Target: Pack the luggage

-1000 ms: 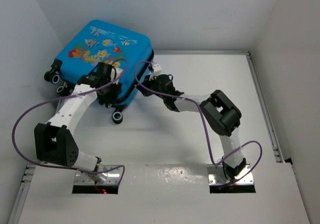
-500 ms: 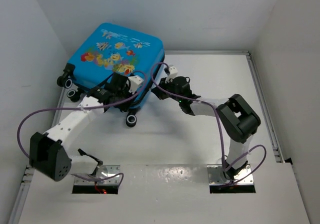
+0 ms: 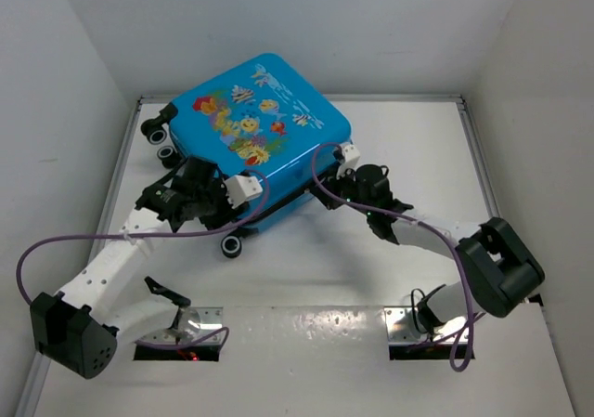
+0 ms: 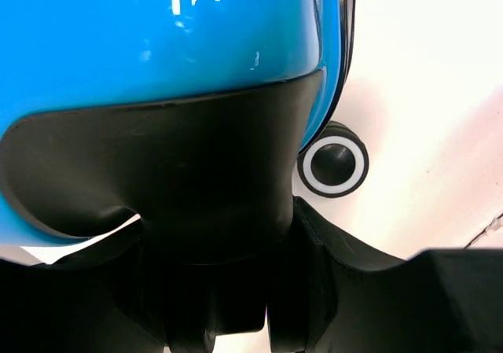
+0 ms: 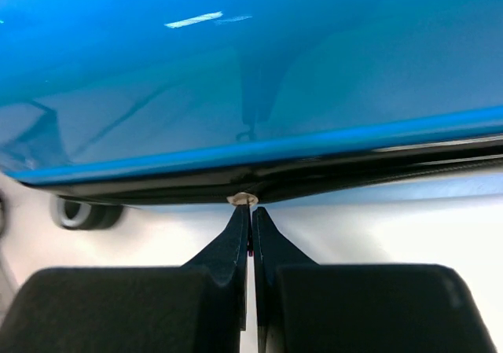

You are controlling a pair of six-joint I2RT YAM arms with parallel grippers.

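Observation:
The luggage (image 3: 264, 124), a bright-blue hard-shell suitcase with fish prints, lies closed and flat at the table's back left, turned diagonally. It fills the top of the left wrist view (image 4: 157, 31) and of the right wrist view (image 5: 236, 70). My left gripper (image 3: 212, 208) presses against its near-left side by a black wheel (image 4: 333, 164); its jaws (image 4: 271, 306) are about half open, gripping the black corner housing, the tips lost in the dark. My right gripper (image 3: 339, 187) is shut on the small pale zipper pull (image 5: 244, 200) at the black zipper band.
Two more wheels (image 3: 156, 138) stick out at the luggage's far-left corner, close to the left wall (image 3: 65, 110). One wheel (image 3: 231, 245) touches the table in front. Purple cables (image 3: 56, 245) loop from both arms. A metal rail (image 3: 487, 194) runs along the right edge.
The luggage has swung clockwise and slid right and toward me; its far-left wheels moved toward the back right. Both grippers moved along with it, the right arm stretching out rightward.

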